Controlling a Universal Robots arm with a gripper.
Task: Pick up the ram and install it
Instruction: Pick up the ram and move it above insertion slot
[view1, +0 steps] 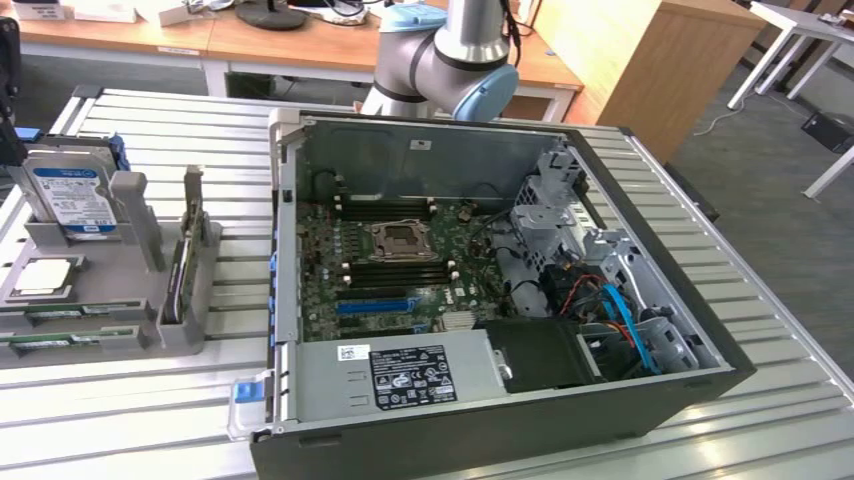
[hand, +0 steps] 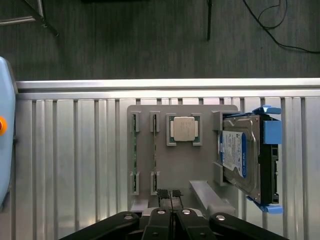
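An open computer case (view1: 400, 150) lies on the slatted surface (view1: 134, 420), motherboard (view1: 334, 265) exposed. At the exterior view's left, a grey holder (view1: 128, 195) carries a hard drive (view1: 67, 195) and the ram (view1: 54, 339).

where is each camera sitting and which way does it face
Exterior view: off the arm, raised, angled down into the open computer case on the slatted table; the arm's elbow shows.
Wrist view: on the wrist, facing straight down at the grey holder; the shut pincer shows.
Shared: the grey holder, hard drive, processor, ram.
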